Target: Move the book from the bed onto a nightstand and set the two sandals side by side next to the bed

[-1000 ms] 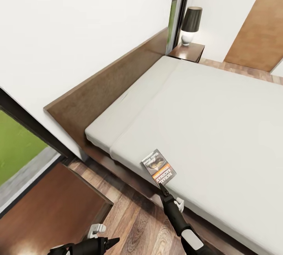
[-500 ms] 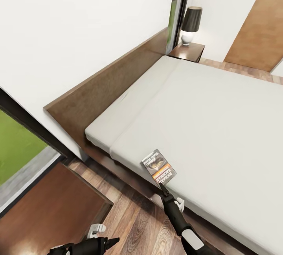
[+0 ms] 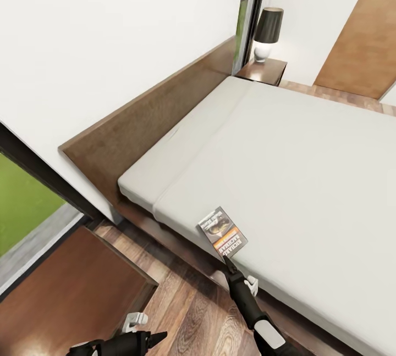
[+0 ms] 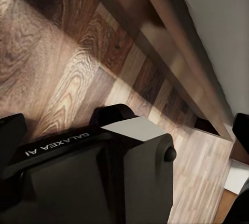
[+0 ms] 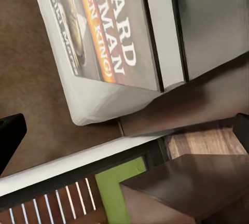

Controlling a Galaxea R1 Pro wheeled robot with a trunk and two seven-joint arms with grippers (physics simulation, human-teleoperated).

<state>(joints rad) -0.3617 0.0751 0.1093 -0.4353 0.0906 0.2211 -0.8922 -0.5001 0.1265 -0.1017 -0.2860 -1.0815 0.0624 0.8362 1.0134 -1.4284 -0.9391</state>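
Lying near the edge of the bed [image 3: 308, 142], the book [image 3: 222, 232] was beyond the right fingers' [image 3: 229, 263] tips; left fingers [image 3: 144, 332] hung over floor; neither's opening was discernible.

The book [image 3: 222, 232] lies at the bed's [image 3: 308, 163] near edge, the right gripper [image 3: 229, 262] near its corner

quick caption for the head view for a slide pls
Right gripper reaching to the near edge of the book on the bed, nightstand and lamp at the far corner.
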